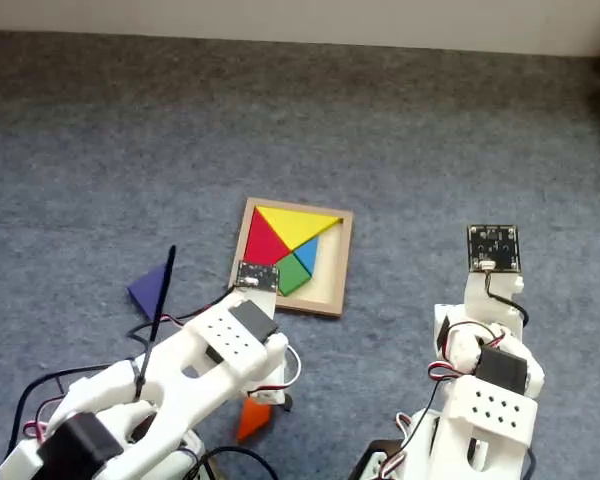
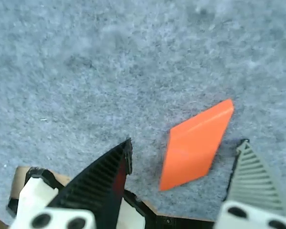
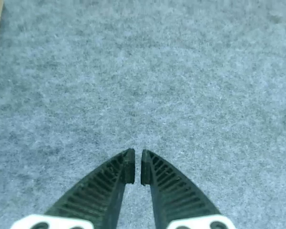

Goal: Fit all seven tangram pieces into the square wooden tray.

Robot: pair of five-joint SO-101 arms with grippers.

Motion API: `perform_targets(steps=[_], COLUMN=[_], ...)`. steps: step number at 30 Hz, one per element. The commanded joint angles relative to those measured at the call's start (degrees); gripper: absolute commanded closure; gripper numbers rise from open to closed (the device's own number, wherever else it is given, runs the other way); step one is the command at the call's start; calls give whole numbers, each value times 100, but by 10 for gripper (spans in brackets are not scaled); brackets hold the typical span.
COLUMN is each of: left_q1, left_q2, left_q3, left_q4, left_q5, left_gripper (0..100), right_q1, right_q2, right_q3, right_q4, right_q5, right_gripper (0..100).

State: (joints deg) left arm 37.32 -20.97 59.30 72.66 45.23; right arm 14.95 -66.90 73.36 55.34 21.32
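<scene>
We judge the orange piece [image 2: 195, 145] to be light, stiff and flat, probably painted wood. It should not bend or break, but its smooth faces and low edges give the jaws little to bite on. It could slide on the carpet [image 1: 100, 130] or twist out of the jaws if it is pinched near a sharp corner. The best hold looks to be across the two long parallel edges, near the middle, with the pads low enough to meet the sides and not ride over the top. The piece is a slanted four-sided slab in plain bright orange, with a paler sheen along one long edge. It lies flat on the carpet, apart from the tray [image 1: 325, 278] and close to the left arm's base [image 1: 252, 420]. The left gripper [image 2: 185, 143] hangs over it with its jaws spread wide and nothing in them. The piece sits between the two tips, nearer the pale finger than the black one, and we cannot tell whether either touches it. The right gripper [image 3: 137, 167] hovers over bare carpet with its jaws all but closed on nothing. The tray already holds a red piece [image 1: 263, 243], a yellow piece [image 1: 298, 225], a green piece [image 1: 295, 272] and a blue piece [image 1: 306, 251]. A purple triangle [image 1: 150, 288] lies on the carpet beside it.
</scene>
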Motion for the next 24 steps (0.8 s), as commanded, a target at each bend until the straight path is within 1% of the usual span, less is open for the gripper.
perform_targets(steps=[1, 4, 8, 13, 16, 21, 23, 24], left_q1=[110, 145, 523, 875, 1051, 1095, 1103, 1103], left_q2=[84, 224, 549, 971, 1218, 1429, 1437, 1437], left_q3=[-224, -145, -13, -330, -488, -611, -611, -611], left_q4=[-70, -387, -765, -765, -765, -765, -765, -765], left_q5=[62, 70, 149, 475, 475, 475, 475, 475], left_gripper=[681, 681, 681, 681, 681, 681, 699, 726], right_q1=[31, 31, 31, 31, 40, 48, 57, 57], right_q2=[-110, -110, -110, -110, -110, -110, -110, -110], right_q3=[-57, -57, -57, -57, -57, -57, -57, -57], right_q4=[-119, -110, -101, -101, -101, -92, -92, -92], right_q5=[-62, -62, -62, -62, -62, -62, -62, -62], right_gripper=[961, 961, 961, 961, 961, 961, 961, 961])
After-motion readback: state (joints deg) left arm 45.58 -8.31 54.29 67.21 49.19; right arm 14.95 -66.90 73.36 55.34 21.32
